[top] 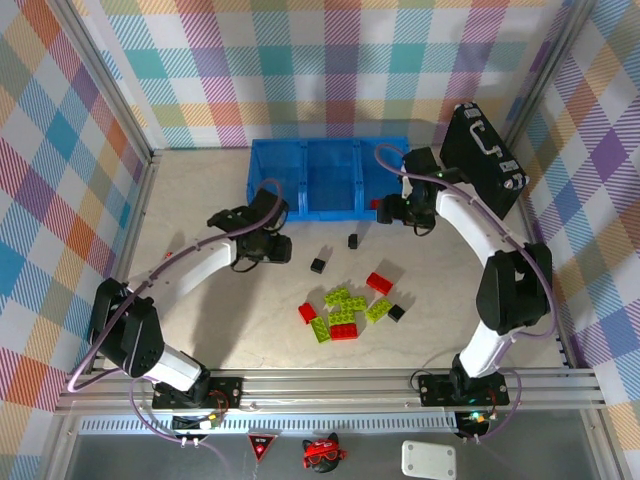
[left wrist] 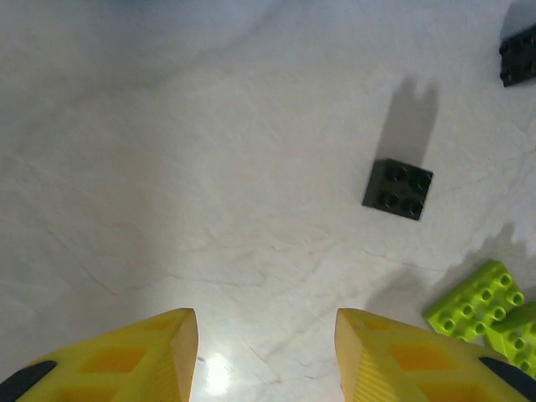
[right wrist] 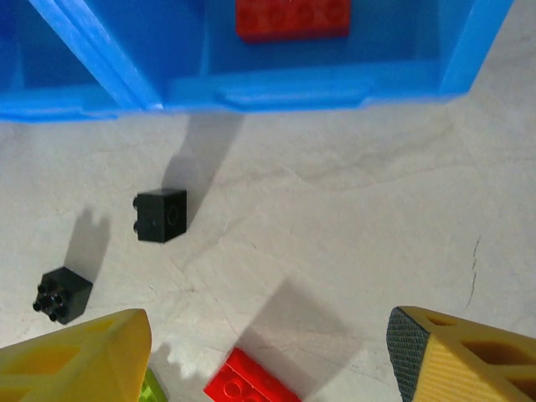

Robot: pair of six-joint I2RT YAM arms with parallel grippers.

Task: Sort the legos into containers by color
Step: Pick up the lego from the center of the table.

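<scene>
Blue bins (top: 300,213) at far counter (top: 200,300) edge, one red brick (right wrist: 291,18) in the right compartment. Other legos (top: 345,312) loose on counter. Left gripper (left wrist: 266,352) part open, right gripper (right wrist: 270,335) spread wide — both empty.

No legible text, brands or numbers, small red triangular sign (top: 262,446) on the dark ledge under the arm bases, marking too small to read

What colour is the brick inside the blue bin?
Red; the brick shows best in the right wrist view.
</scene>
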